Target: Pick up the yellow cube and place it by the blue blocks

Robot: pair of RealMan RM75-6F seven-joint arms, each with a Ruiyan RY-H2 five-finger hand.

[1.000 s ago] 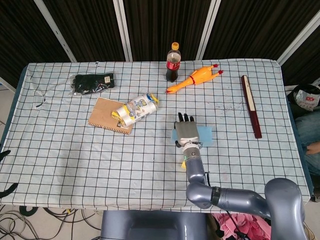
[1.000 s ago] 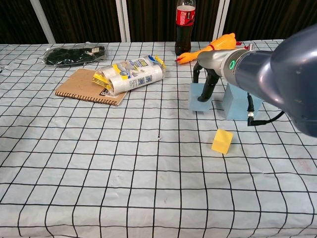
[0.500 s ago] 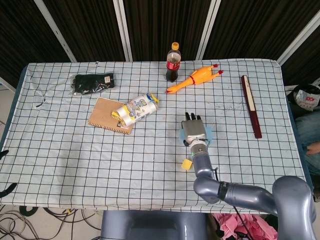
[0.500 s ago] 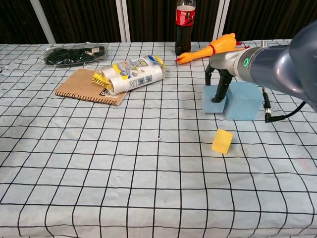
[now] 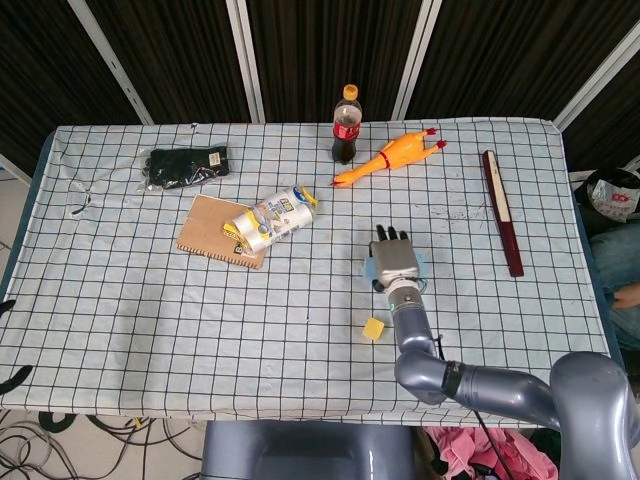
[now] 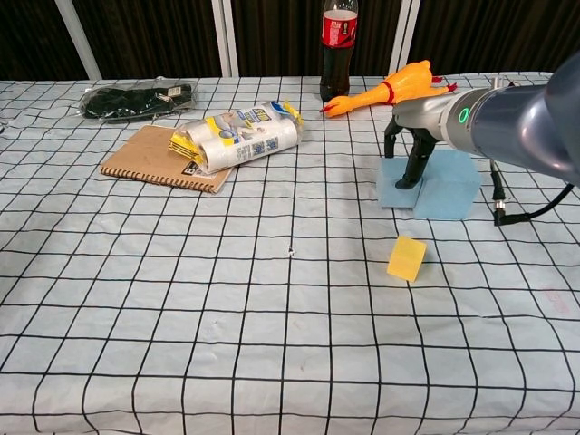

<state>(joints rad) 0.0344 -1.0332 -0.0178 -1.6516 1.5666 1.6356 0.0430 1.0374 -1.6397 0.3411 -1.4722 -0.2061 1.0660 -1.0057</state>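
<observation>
We see the yellow cube lying free on the checked tablecloth, near the front of the blue blocks but apart from them, with no hand touching it. The right hand is over the blue blocks, its dark fingers pointing down onto them with the smaller blue block held between them; the fingers look extended and a little apart. We can just see the left hand at the left edge of the head view. Further back stand a cola bottle and a rubber chicken just beside it. A packet of rolls lies on a brown notebook, a black glove sits far left, and a dark red stick lies at the right.
</observation>
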